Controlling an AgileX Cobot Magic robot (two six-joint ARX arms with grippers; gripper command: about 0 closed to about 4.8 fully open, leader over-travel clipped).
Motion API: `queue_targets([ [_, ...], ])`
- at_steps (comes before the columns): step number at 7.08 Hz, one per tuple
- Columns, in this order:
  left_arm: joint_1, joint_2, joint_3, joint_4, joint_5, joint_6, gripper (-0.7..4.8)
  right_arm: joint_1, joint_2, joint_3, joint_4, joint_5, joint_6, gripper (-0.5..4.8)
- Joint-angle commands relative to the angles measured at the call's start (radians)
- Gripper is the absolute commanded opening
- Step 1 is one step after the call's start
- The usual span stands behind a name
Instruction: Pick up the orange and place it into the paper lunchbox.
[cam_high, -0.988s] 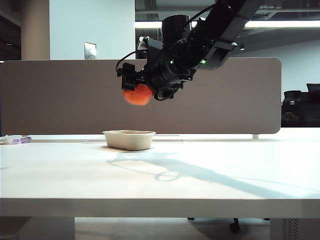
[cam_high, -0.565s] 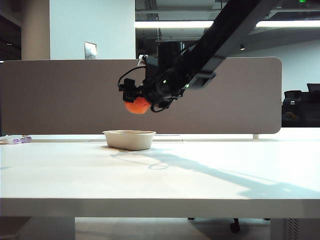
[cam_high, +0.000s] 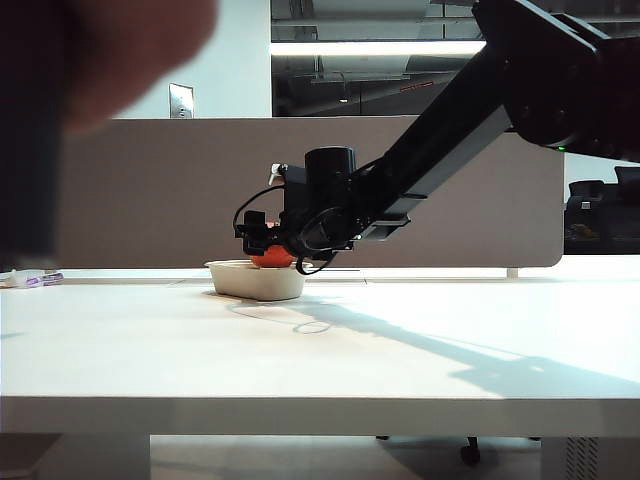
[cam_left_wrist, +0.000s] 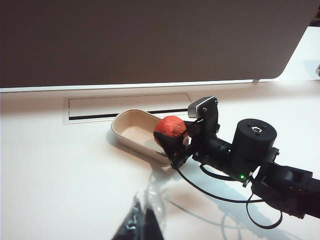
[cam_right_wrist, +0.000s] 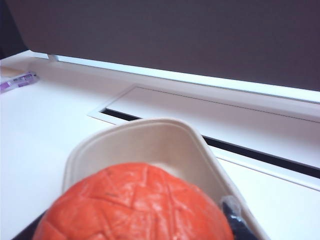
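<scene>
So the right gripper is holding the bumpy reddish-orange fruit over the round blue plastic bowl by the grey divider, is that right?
Not quite. The right gripper does hold the bumpy reddish-orange fruit, but what sits under it is a shallow beige paper-pulp lunchbox with rounded corners, not a round blue plastic bowl. The left wrist view shows it plainly, by the grey divider.

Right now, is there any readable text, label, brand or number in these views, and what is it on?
None can be read.
Purple wrapper at the table's far edge: any print is too blurred.
Grey wall plate behind the divider: too small to read.
The orange, paper lunchbox and right gripper: no markings visible.
</scene>
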Motion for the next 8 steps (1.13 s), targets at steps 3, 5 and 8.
queue_targets([
  [3,0.000,0.000,0.005,0.011,0.004,0.000,-0.06,-0.008,0.008,0.007,0.019,0.007,-0.034,4.53],
  [5,0.000,0.000,0.005,0.010,0.004,0.000,-0.06,-0.007,0.008,0.007,0.029,0.007,-0.053,4.79],
  [8,0.000,0.001,0.004,0.013,0.003,0.002,-0.06,-0.009,-0.066,0.074,-0.058,0.007,-0.067,1.92],
])
